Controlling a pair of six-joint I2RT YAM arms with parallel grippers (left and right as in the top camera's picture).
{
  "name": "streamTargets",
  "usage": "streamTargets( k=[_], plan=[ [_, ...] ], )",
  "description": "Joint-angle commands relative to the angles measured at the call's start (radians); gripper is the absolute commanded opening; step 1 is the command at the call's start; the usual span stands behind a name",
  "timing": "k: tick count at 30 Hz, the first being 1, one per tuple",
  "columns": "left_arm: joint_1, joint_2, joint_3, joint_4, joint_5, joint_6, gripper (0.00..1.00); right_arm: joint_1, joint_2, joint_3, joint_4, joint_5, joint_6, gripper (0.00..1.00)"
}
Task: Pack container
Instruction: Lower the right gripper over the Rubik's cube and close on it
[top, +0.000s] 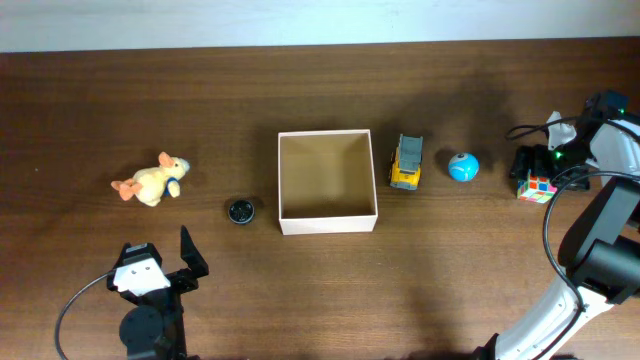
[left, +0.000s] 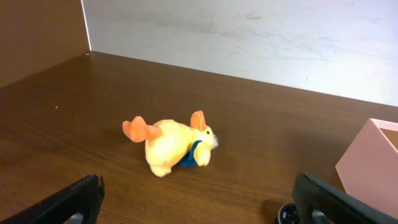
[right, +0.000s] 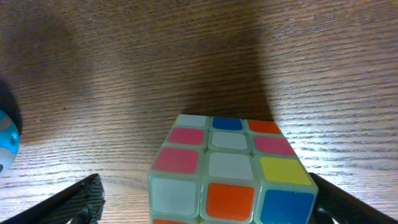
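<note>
**A:** Noting the big items first. The table (top: 450, 270) is carrying the container (top: 328, 222) at its middle, open side up, and nothing is lying in it. Where is the work going on?

**B:** At the far right. The right gripper (right: 208, 202) is straddling the puzzle cube (right: 230, 180), jaws spread wide, one finger showing on each side and the right one seeming to touch. I am reading this as the grasp on the cube.

**A:** Advice for it?

**B:** Keeping the cube centred, closing on flat faces rather than corners, then lifting well clear before carrying it left past the blue ball (top: 463, 167) and the yellow truck (top: 406, 162).

**A:** Poses?

**B:** The right arm is reaching towards the table's right end, wrist looking steeply down on the cube. The left arm is sitting at the near left, the left gripper (left: 199, 205) gaping open and empty, facing the plush animal (left: 171, 146).
</note>
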Motion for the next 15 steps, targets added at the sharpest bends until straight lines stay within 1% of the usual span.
streamTargets(
  k=[1,4,15],
  plan=[
    [0.006,-0.007,-0.008,0.003,0.018,0.002,0.99,-0.003,0.011,-0.009,0.003,-0.02,0.013,0.89],
    [0.006,-0.007,-0.008,0.003,0.018,0.002,0.99,-0.003,0.011,-0.009,0.003,-0.021,0.013,0.79],
    [0.006,-0.007,-0.008,0.003,0.018,0.002,0.99,-0.003,0.011,-0.009,0.003,-0.001,0.012,0.74]
  ],
)
